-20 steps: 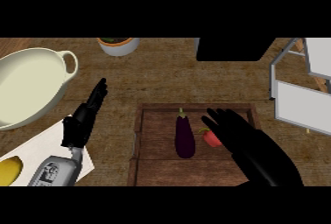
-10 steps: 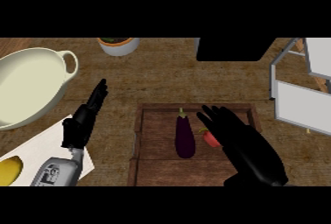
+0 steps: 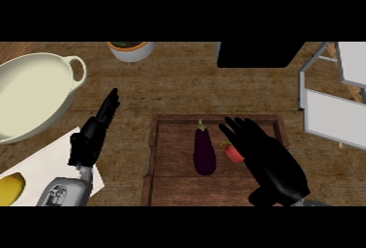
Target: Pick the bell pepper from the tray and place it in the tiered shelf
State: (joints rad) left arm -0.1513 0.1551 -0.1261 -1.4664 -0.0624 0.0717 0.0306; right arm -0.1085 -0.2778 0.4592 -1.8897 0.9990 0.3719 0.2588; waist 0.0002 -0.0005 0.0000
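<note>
Right hand (image 3: 275, 167) has slid a little toward the tray's left edge and its far edge since the earlier frames. Bell pepper (image 3: 232, 154), eggplant (image 3: 205, 152) and left hand (image 3: 89, 140) have not moved.

Right hand is over the right half of the wooden tray (image 3: 172, 189), palm down. Its fingers (image 3: 239, 128) are straight and slightly spread, pointing at the tray's far edge and not curled round anything. They cover the right side of the red bell pepper; cannot tell if they touch it.

Bell pepper lies on the tray, right of its middle, just beside the purple eggplant, which lies lengthwise along the tray's centre with its stem toward the far edge.

Tiered shelf (image 3: 336, 118), white panels on a grey frame, stands at the counter's right edge, apart from the tray.

Left hand is seen edge-on over the counter (image 3: 178, 92), left of the tray, fingers straight and pressed together, holding nothing.

Cream bowl (image 3: 28, 92) with handle sits at the counter's left edge. White cutting board (image 3: 43, 167) is at the near left corner with a yellow item (image 3: 10, 189) on it. Small pot (image 3: 130, 51) and black block (image 3: 257, 54) are at the far edge.
</note>
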